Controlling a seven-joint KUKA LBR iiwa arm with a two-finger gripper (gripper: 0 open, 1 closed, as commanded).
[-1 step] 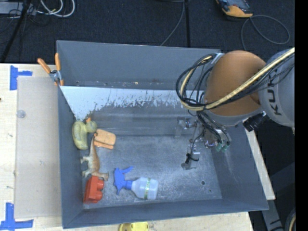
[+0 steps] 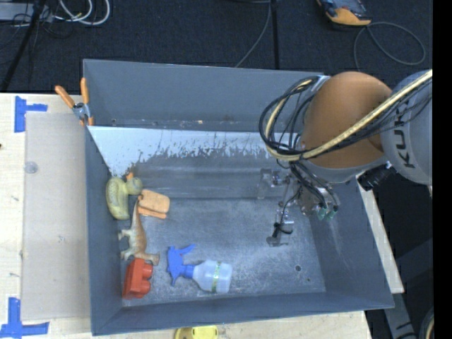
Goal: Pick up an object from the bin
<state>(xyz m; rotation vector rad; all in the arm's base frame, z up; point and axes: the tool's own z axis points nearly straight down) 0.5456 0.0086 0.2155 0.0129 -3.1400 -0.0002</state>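
Spray bottle (image 2: 200,272) with blue trigger and clear body, on its side by the front wall of the bin (image 2: 212,162), red block (image 2: 138,277) just left of it. Further back, brown long-necked toy animal (image 2: 134,237) near the left wall, and gripper (image 2: 280,234) way over right of centre above bare floor, well apart from all of it, grip width impossible to make out. Behind that, tan bread-like piece (image 2: 154,204) just beside a yellow-green duck-ish toy (image 2: 117,196).
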